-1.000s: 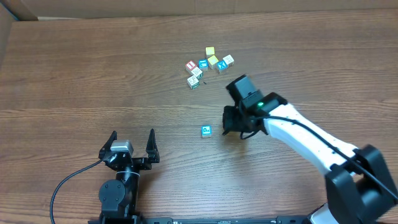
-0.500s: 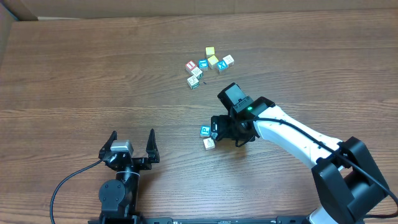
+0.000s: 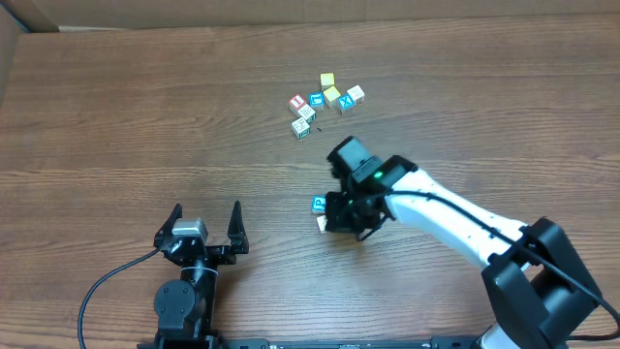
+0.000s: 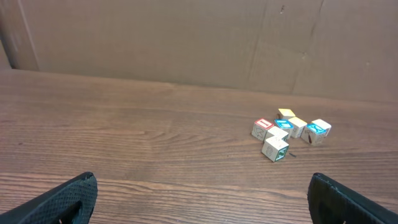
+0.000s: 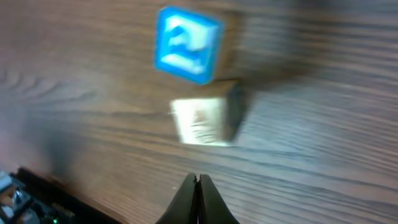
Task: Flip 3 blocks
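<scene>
Right wrist view, right claw (image 5: 197, 184) pinched shut, empty, pale block (image 5: 202, 121) just ahead, blue-faced block (image 5: 186, 45) beyond it

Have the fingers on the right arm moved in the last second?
Yes. Seen from above, the right fingers slid left, closing the gap to the blue block, which stayed put.

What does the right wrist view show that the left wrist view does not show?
Only the right wrist view: the right gripper, shut, and near it a blue-faced block beside a pale block. Only the left wrist view: a far cluster of blocks and a cardboard wall. Both: the wooden table and part of the left gripper.
</scene>
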`<action>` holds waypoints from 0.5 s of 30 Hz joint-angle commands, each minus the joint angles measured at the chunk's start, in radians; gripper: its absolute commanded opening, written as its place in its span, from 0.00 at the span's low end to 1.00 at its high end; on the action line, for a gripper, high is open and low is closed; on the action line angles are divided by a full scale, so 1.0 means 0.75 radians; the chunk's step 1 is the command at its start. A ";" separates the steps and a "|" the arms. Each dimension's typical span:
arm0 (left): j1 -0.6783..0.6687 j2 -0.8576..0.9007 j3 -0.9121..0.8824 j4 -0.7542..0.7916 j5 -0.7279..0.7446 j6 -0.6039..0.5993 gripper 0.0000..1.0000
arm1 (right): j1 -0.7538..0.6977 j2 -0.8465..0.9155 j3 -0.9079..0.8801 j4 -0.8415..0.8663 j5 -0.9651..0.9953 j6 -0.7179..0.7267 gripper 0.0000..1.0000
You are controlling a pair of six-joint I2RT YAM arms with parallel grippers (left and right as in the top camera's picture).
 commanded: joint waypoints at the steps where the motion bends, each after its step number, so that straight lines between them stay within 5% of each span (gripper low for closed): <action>1: -0.009 -0.012 -0.005 0.002 0.011 0.030 1.00 | 0.079 -0.006 0.040 0.038 0.080 0.010 0.04; 10: -0.009 -0.012 -0.005 0.002 0.010 0.030 1.00 | 0.281 0.054 0.017 0.177 0.440 0.188 0.04; 13: -0.009 -0.012 -0.005 0.003 0.011 0.030 1.00 | 0.322 0.101 0.017 0.219 0.464 0.200 0.18; 15: -0.009 -0.012 -0.005 0.002 0.010 0.030 1.00 | 0.323 0.109 0.017 0.216 0.464 0.200 0.18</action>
